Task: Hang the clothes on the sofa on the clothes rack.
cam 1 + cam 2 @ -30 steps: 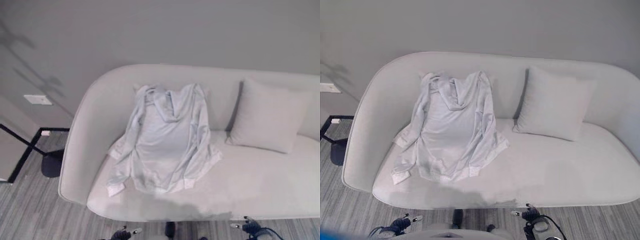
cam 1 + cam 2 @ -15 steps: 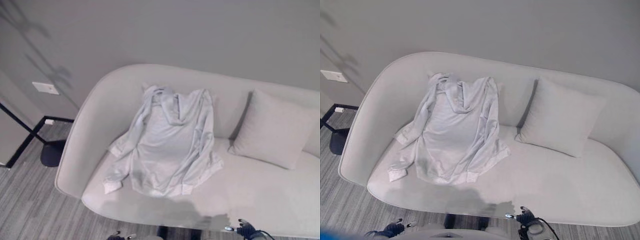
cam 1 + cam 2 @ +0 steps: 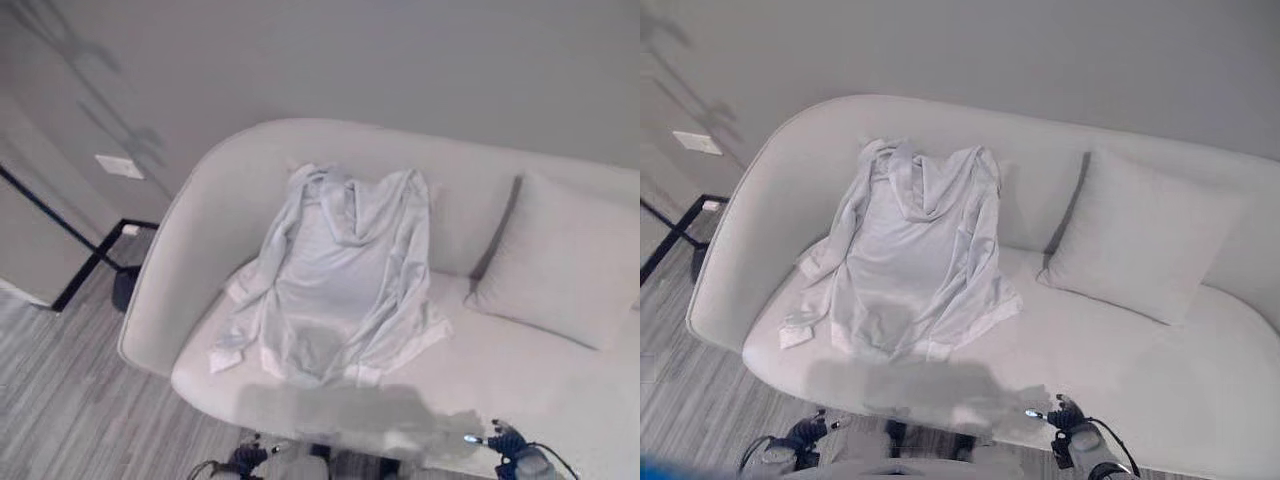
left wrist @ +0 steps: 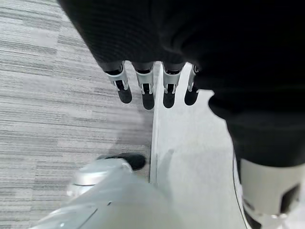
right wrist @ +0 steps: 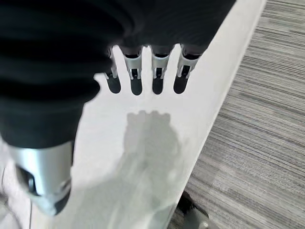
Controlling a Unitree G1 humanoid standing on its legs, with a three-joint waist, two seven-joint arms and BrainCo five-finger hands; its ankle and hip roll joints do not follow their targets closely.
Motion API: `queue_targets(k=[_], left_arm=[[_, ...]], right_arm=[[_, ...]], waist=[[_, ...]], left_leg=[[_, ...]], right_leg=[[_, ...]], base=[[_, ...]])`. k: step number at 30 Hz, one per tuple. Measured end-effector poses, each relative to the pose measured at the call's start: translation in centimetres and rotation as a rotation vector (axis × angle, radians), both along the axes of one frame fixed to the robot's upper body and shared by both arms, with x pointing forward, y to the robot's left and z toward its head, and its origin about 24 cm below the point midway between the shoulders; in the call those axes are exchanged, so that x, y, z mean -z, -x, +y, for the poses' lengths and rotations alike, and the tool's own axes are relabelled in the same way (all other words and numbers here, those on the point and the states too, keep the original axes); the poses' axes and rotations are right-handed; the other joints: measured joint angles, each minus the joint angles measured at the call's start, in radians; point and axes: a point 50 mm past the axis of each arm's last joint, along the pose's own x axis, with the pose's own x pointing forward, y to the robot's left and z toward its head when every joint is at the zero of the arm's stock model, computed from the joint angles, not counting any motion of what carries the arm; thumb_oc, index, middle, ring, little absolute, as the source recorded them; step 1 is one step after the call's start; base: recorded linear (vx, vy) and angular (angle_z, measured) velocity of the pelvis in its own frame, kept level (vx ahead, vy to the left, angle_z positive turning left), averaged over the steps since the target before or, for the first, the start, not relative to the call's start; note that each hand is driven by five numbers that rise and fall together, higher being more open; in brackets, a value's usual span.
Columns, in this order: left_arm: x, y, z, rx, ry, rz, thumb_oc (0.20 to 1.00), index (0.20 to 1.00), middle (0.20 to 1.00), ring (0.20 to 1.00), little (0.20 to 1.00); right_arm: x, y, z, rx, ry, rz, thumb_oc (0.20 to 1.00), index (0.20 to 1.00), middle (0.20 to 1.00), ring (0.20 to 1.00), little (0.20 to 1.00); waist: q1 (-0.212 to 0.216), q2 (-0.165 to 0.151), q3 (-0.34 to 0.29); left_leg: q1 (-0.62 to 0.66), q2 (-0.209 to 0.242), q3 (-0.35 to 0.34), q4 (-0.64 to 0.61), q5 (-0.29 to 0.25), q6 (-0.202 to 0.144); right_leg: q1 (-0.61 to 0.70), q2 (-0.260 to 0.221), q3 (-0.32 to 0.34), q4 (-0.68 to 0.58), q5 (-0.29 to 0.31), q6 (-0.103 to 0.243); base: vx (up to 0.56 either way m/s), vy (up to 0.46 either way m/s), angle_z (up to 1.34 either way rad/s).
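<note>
Across the middle of both eye views a pale grey sofa (image 3: 180, 300) is curving from the left edge to the right edge, and a light blue hooded top (image 3: 335, 275) is lying on it left of centre, its hood draping against the backrest and its hem reaching toward the front of the seat. One sleeve is trailing down to the lower left of the garment, its cuff lying on the seat near the sofa's front edge; the other sleeve is folding along the garment's right side. To the right of it, well apart from the top, a grey cushion (image 3: 560, 265) is leaning tilted against the backrest. At the far left of the left eye view a thin black metal frame (image 3: 70, 235) is standing on the striped grey floor (image 3: 60, 400) beside the sofa's end, and a white wall plate (image 3: 119, 166) is sitting on the grey wall above it. I am keeping my left hand (image 4: 152, 88) low at the bottom left of the eye views, fingers straight and relaxed, holding nothing, hanging over the sofa's front edge and the floor. My right hand (image 5: 145, 76) is showing at the bottom right of the eye views, its fingers likewise straight and side by side, empty, hovering above the pale seat surface. Neither hand is touching the hooded top, which is lying well apart from both.
</note>
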Motion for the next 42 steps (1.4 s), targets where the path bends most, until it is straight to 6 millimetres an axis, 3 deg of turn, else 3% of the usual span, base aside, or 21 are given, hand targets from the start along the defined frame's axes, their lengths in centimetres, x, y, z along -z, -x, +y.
queue_targets(k=[1, 2, 3, 4, 6, 8, 10, 14, 16, 20, 21, 22, 23, 24, 25, 26, 27, 31, 35, 40, 42], left_arm=[[0.0, -0.2, -0.5, 0.011, 0.010, -0.004, 1.000, 1.000, 1.000, 1.000, 1.000], [0.3, 0.1, -1.2, 0.004, 0.030, 0.001, 1.000, 1.000, 1.000, 1.000, 1.000], [0.6, 0.6, -1.5, 0.004, 0.037, 0.026, 1.000, 1.000, 1.000, 1.000, 1.000], [0.8, 1.6, -1.3, -0.019, 0.034, 0.064, 1.000, 1.000, 1.000, 1.000, 1.000], [1.0, 2.4, -1.0, -0.042, 0.034, 0.079, 1.000, 1.000, 1.000, 1.000, 1.000], [0.8, 3.1, 0.0, -0.044, 0.010, 0.084, 1.000, 1.000, 1.000, 1.000, 1.000], [0.2, 3.1, 2.2, -0.045, -0.047, 0.082, 1.000, 1.000, 1.000, 1.000, 1.000], [0.0, 2.9, 2.5, -0.029, -0.059, 0.079, 1.000, 1.000, 1.000, 1.000, 1.000], [0.0, 2.6, 2.4, -0.006, -0.058, 0.079, 1.000, 1.000, 1.000, 1.000, 1.000], [0.2, 3.1, 2.2, 0.021, -0.067, 0.099, 1.000, 1.000, 1.000, 1.000, 1.000], [0.2, 3.0, 2.1, 0.043, -0.072, 0.104, 1.000, 1.000, 1.000, 1.000, 1.000], [0.2, 2.6, 1.8, 0.056, -0.067, 0.091, 1.000, 1.000, 1.000, 1.000, 1.000], [0.2, 1.9, 0.9, 0.082, -0.043, 0.055, 1.000, 1.000, 1.000, 1.000, 1.000], [0.2, 2.0, 0.7, 0.072, -0.030, 0.045, 1.000, 1.000, 1.000, 1.000, 1.000], [0.5, 2.6, 0.4, 0.066, -0.019, 0.064, 1.000, 1.000, 1.000, 1.000, 1.000], [0.8, 3.3, -0.1, 0.062, -0.004, 0.077, 1.000, 1.000, 1.000, 1.000, 1.000], [0.8, 3.4, -0.4, 0.066, 0.004, 0.069, 1.000, 1.000, 1.000, 1.000, 1.000], [0.1, 1.3, -0.4, 0.082, -0.003, -0.019, 1.000, 1.000, 1.000, 1.000, 1.000], [-0.1, 0.7, -0.8, 0.095, 0.001, -0.049, 1.000, 1.000, 1.000, 1.000, 1.000], [-0.9, -0.6, -1.5, 0.128, 0.019, -0.141, 1.000, 1.000, 1.000, 1.000, 1.000], [-2.3, -2.0, -1.4, 0.164, 0.024, -0.244, 1.000, 1.000, 1.000, 1.000, 1.000]], right_arm=[[-0.1, -0.1, -0.3, 0.005, 0.006, -0.002, 1.000, 1.000, 1.000, 1.000, 1.000], [0.0, 0.4, -0.7, 0.035, 0.006, -0.001, 1.000, 1.000, 1.000, 1.000, 1.000], [0.0, 0.9, -1.1, 0.058, 0.014, 0.010, 1.000, 1.000, 1.000, 1.000, 1.000], [0.2, 1.4, -1.2, 0.070, 0.016, 0.028, 1.000, 1.000, 1.000, 1.000, 1.000], [0.4, 2.1, -1.0, 0.088, 0.004, 0.037, 1.000, 1.000, 1.000, 1.000, 1.000], [1.2, 3.8, 0.1, 0.093, -0.029, 0.086, 1.000, 1.000, 1.000, 1.000, 1.000], [2.0, 4.7, 2.2, 0.094, -0.089, 0.109, 1.000, 1.000, 1.000, 1.000, 1.000], [2.0, 4.2, 2.9, 0.095, -0.109, 0.096, 1.000, 1.000, 1.000, 1.000, 1.000], [1.8, 3.3, 3.0, 0.087, -0.109, 0.077, 1.000, 1.000, 1.000, 1.000, 1.000], [1.6, 2.7, 2.9, 0.036, -0.089, 0.065, 1.000, 1.000, 1.000, 1.000, 1.000], [1.5, 2.4, 2.6, 0.020, -0.072, 0.071, 1.000, 1.000, 1.000, 1.000, 1.000], [1.3, 2.3, 2.0, 0.025, -0.056, 0.069, 1.000, 1.000, 1.000, 1.000, 1.000], [1.3, 2.7, 1.4, 0.048, -0.049, 0.070, 1.000, 1.000, 1.000, 1.000, 1.000], [1.3, 2.8, 1.4, 0.043, -0.051, 0.072, 1.000, 1.000, 1.000, 1.000, 1.000], [1.2, 2.7, 1.3, 0.027, -0.046, 0.069, 1.000, 1.000, 1.000, 1.000, 1.000], [1.2, 2.9, 0.9, 0.015, -0.033, 0.073, 1.000, 1.000, 1.000, 1.000, 1.000], [1.2, 3.4, 0.8, 0.015, -0.029, 0.076, 1.000, 1.000, 1.000, 1.000, 1.000], [1.2, 3.8, 0.7, 0.025, -0.030, 0.081, 1.000, 1.000, 1.000, 1.000, 1.000], [1.1, 3.3, 0.7, 0.042, -0.042, 0.056, 1.000, 1.000, 1.000, 1.000, 1.000], [0.3, 1.8, 0.8, 0.040, -0.063, -0.037, 1.000, 1.000, 1.000, 1.000, 1.000], [-0.9, 0.1, 0.9, 0.006, -0.071, -0.132, 1.000, 1.000, 1.000, 1.000, 1.000]], waist=[[0.007, 0.013, 0.012], [0.010, 0.038, 0.019], [0.027, 0.055, 0.013], [0.031, 0.072, 0.007], [0.017, 0.057, 0.003], [0.014, 0.018, -0.022], [0.004, -0.029, -0.050], [0.004, -0.010, -0.066], [0.010, 0.002, -0.065], [0.011, 0.006, -0.081], [0.005, 0.009, -0.083], [-0.009, 0.001, -0.087], [-0.012, 0.002, -0.085], [-0.004, -0.021, -0.078], [-0.002, -0.017, -0.079], [-0.003, 0.001, -0.088], [-0.013, 0.023, -0.108], [-0.016, 0.004, -0.115], [-0.016, 0.007, -0.113], [-0.016, 0.018, -0.114], [-0.017, 0.023, -0.110]], left_leg=[[-0.027, 0.031, 0.000, -0.061, 0.015, -0.023], [-0.092, 0.067, -0.004, -0.032, 0.004, -0.038], [-0.067, 0.059, 0.010, -0.036, 0.000, -0.043], [0.002, 0.050, 0.037, -0.017, 0.017, -0.021], [0.013, 0.001, 0.060, 0.001, 0.074, 0.022], [0.046, -0.051, 0.079, -0.016, 0.089, 0.040], [0.073, -0.082, 0.093, -0.061, 0.109, 0.071], [0.100, -0.086, 0.109, -0.072, 0.104, 0.097], [0.101, -0.083, 0.122, -0.072, 0.104, 0.098], [0.088, -0.077, 0.137, -0.072, 0.103, 0.098], [0.073, -0.078, 0.137, -0.068, 0.103, 0.097], [0.051, -0.086, 0.126, -0.061, 0.103, 0.095], [0.045, -0.088, 0.127, -0.065, 0.073, 0.041], [0.022, -0.108, 0.131, 0.021, 0.076, 0.057], [0.025, -0.099, 0.128, 0.104, 0.062, 0.054], [0.047, -0.074, 0.117, 0.099, 0.037, 0.043], [0.085, -0.070, 0.096, 0.029, 0.035, 0.081], [0.100, -0.061, 0.073, -0.052, 0.046, 0.069], [0.116, -0.039, 0.073, -0.072, 0.064, 0.061], [0.134, -0.027, 0.070, -0.072, 0.064, 0.061], [0.137, -0.026, 0.070, -0.072, 0.078, 0.062]], right_leg=[[-0.004, -0.004, 0.001, 0.000, -0.001, 0.002], [0.009, -0.011, 0.033, 0.002, -0.009, 0.013], [0.014, -0.028, 0.060, 0.001, -0.022, 0.033], [0.022, -0.047, 0.075, 0.003, -0.017, 0.037], [0.049, -0.101, 0.080, 0.002, -0.013, 0.057], [0.056, -0.145, 0.114, 0.003, -0.017, 0.086], [0.053, -0.152, 0.100, 0.038, 0.037, 0.105], [-0.001, -0.167, 0.117, 0.138, 0.085, 0.144], [-0.044, -0.171, 0.109, 0.195, 0.093, 0.140], [-0.041, -0.128, 0.109, 0.120, 0.021, 0.210], [-0.041, -0.104, 0.107, 0.091, -0.003, 0.213], [-0.041, -0.089, 0.135, 0.071, -0.010, 0.175], [-0.047, -0.090, 0.144, 0.044, -0.015, 0.165], [-0.043, -0.118, 0.135, 0.021, 0.012, 0.144], [-0.028, -0.120, 0.137, 0.011, 0.017, 0.147], [-0.019, -0.098, 0.136, 0.007, 0.020, 0.152], [-0.008, -0.088, 0.141, 0.004, 0.034, 0.158], [-0.027, -0.081, 0.123, 0.004, 0.035, 0.157], [-0.016, -0.062, 0.110, 0.004, 0.035, 0.156], [0.007, -0.050, 0.104, 0.004, 0.035, 0.151], [0.006, -0.049, 0.104, 0.004, 0.037, 0.148]], base=[[0.24, 0.372, 0.31], [0.32, 0.499, -0.06], [0.40, 0.612, -0.59], [0.39, 0.600, -0.60], [0.23, 0.353, -0.33], [0.15, 0.268, -0.28], [0.16, 0.372, -0.24], [0.05, 0.175, -0.23], [0.06, 0.081, -0.25], [0.03, -0.018, -0.09], [0.03, -0.051, 0.43], [0.10, -0.097, 0.61], [0.10, -0.067, 0.42], [0.10, -0.063, 0.00], [0.05, -0.042, -0.28], [0.08, -0.084, -0.10], [0.06, -0.066, 0.10], [0.05, -0.045, 0.19], [0.04, -0.022, 0.05], [0.05, -0.008, 0.02], [0.01, 0.002, -0.02]])
